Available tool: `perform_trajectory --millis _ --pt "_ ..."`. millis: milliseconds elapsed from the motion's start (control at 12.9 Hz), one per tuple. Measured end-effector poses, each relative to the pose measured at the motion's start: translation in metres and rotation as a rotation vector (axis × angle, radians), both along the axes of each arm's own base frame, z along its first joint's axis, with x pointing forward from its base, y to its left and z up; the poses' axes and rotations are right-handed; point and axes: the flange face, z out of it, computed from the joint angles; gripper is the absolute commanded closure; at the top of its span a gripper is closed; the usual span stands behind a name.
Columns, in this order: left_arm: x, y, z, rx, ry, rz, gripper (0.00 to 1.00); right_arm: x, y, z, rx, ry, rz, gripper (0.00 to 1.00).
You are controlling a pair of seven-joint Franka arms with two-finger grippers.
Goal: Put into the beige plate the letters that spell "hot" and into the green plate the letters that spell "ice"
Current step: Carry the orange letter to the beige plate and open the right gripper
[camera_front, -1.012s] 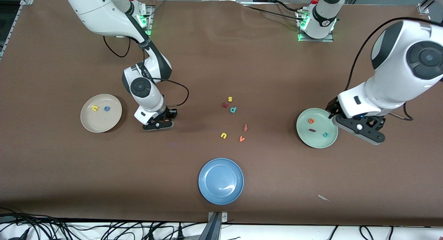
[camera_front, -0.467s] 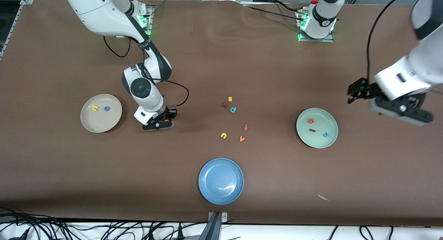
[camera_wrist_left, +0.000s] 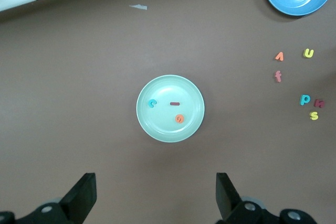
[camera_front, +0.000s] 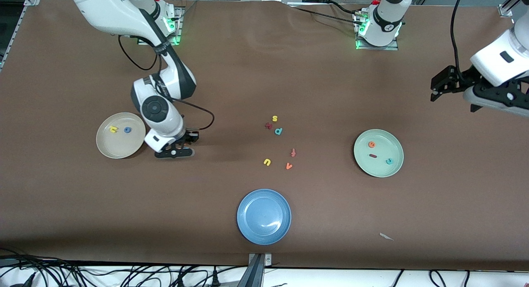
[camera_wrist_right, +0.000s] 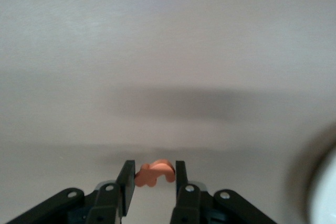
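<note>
I've got the orange t (camera_wrist_right: 154,172) pinched in my right claw (camera_front: 175,151), just beside the beige plate (camera_front: 108,151); it's featherlight, squashy foam, so I'm gripping gently across its stem. Brown counter (camera_front: 264,84) below looks flat, matte, roomy. Left claw (camera_wrist_left: 152,200) waits spread wide, high over the counter past the green plate (camera_front: 396,168)

Blue plate: a round, glossy blue plate (camera_front: 263,216) is set nearest the front camera, at mid-table.
Loose letters: a yellow foam s (camera_front: 275,118), a dark red foam letter (camera_front: 268,125) and a teal foam p (camera_front: 278,131) are clustered close together; a red-orange foam f (camera_front: 293,152), an orange foam v (camera_front: 289,166) and a yellow foam u (camera_front: 267,162) are spread nearer the blue plate.
Scrap: a small white paper scrap (camera_front: 386,236) is seen toward the left arm's end.
Surface: a brown table covering (camera_front: 82,204) is laid under everything.
</note>
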Motion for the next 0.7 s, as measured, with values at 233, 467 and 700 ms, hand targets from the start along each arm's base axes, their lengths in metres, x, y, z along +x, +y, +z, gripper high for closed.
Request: perform_trajectory --millis 233,467,700 --pt "-0.013 0.001 -0.005 0.006 0.02 0.003 0.0 0.01 -0.053 0.028 -0.058 0.048 0.001 0.82" --pt "-0.021 -0.017 -0.008 0.009 0.028 -0.016 0.0 0.013 -0.122 0.043 -0.11 0.133 0.002 0.82" --pt "-0.023 -0.018 -0.005 0.008 0.024 -0.016 0.0 0.009 -0.194 0.037 -0.129 0.194 0.034 0.82"
